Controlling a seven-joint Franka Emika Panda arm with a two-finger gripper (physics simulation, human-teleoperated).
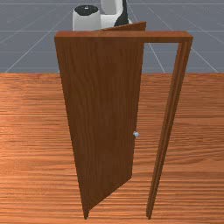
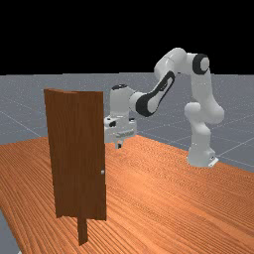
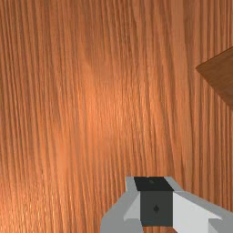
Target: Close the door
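Door (image 1: 103,118) of dark grained wood stands open, its knob (image 1: 136,134) pale.

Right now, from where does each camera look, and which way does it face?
Front view: across the table, facing my arm; parts of the arm show behind the door and frame.
Far view: farther off, looking over the table; my whole arm, gripper included.
Wrist view: beside my gripper, looking down past it at the table; gripper at the bottom edge.
Front and far views share the arm, door and knob.
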